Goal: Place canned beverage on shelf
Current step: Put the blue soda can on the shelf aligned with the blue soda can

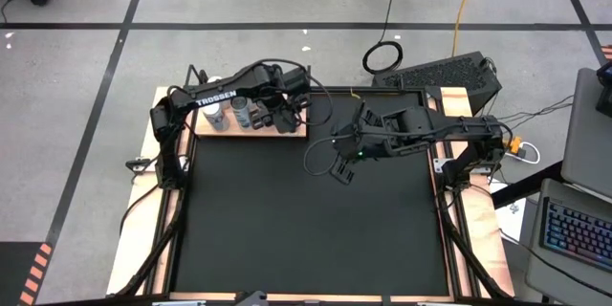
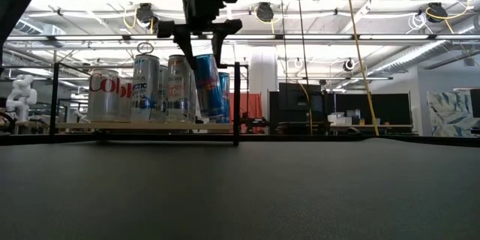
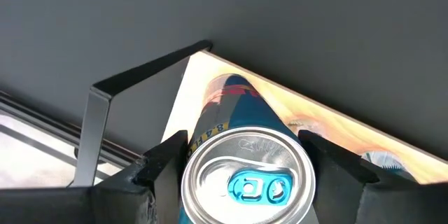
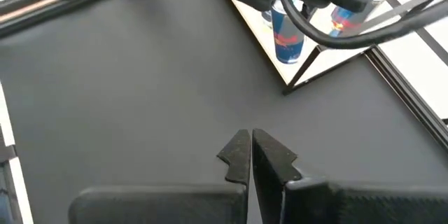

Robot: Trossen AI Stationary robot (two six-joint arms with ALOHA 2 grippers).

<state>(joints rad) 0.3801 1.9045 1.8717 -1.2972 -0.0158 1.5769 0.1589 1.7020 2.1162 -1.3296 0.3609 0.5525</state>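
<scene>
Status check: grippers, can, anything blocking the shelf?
Left gripper shut on blue can, tilted, over shelf. Right gripper shut, empty, over mat. Other cans crowd the shelf.

Two black jointed arms, white TROSSEN lettering point(image 1: 212, 98) on the left, looping black cables.

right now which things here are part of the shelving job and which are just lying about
Part of the job:
- blue can, held tilted in the left gripper
- shelf

Just there:
- silver cans already standing on the shelf
- right gripper, jaws shut, over the black mat
- keyboard
</scene>
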